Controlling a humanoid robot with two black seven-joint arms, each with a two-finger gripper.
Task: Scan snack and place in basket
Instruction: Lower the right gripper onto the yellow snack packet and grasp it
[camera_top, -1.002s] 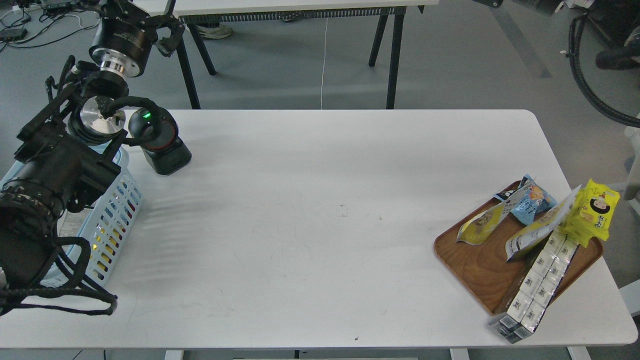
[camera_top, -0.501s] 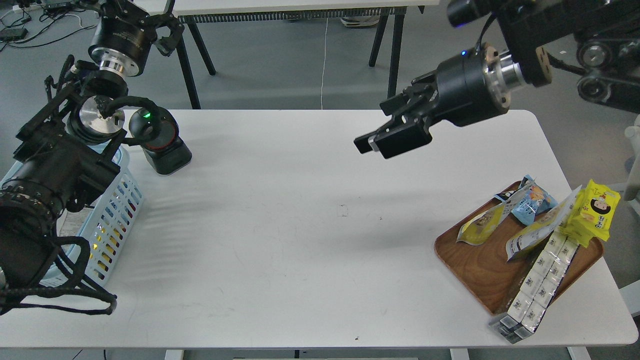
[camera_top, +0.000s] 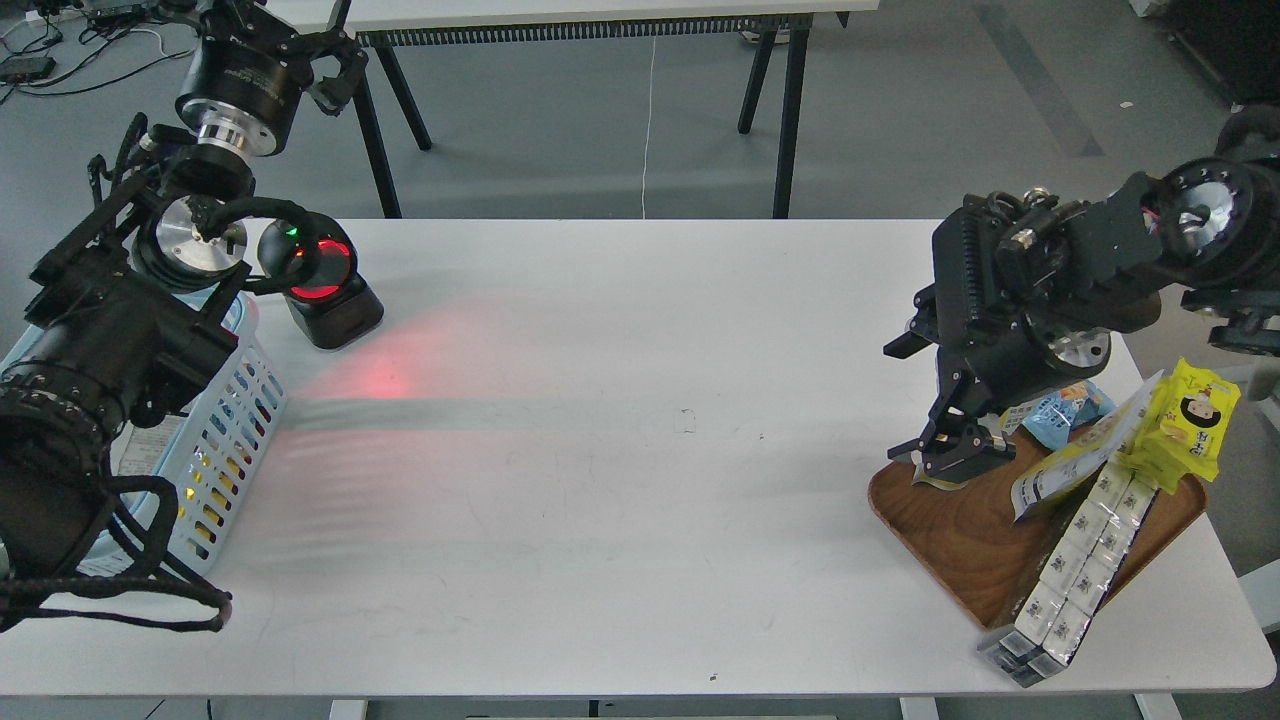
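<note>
Yellow and white-grey, the snack pouch (camera_top: 1075, 455) lies slanted on a brown wooden tray (camera_top: 960, 535) at the right end of the white tabletop (camera_top: 620, 400). Another pouch of the same colours is mostly hidden under the right end effector (camera_top: 950, 452), with only a yellow edge showing at the tray's near-left rim. A blue crinkly packet (camera_top: 1065, 408) sits just behind, a bright yellow pack with a cartoon face (camera_top: 1190, 420) leans at the right, and a row of small white cartons (camera_top: 1075, 560) touches the visible pouch's lower edge.

Risks, as a judgement: the items are crowded and overlapping, so the fingers could pinch the blue packet along with a pouch, drag the cartons off the tray's overhanging corner, or slip on thin, slack film. A crumpled pouch may also hide its code from the scanner.

The right arm enters from the right edge, bends down, and points its end effector steeply onto the tray's left part. Its fingers are spread wide. The left arm rises along the left edge over the light blue basket (camera_top: 225, 420); its end effector (camera_top: 335, 70) is raised beyond the tabletop's far corner, fingers apart and holding nothing. The black scanner (camera_top: 320, 285) beside the basket glows red, casting red light on the tabletop.
</note>
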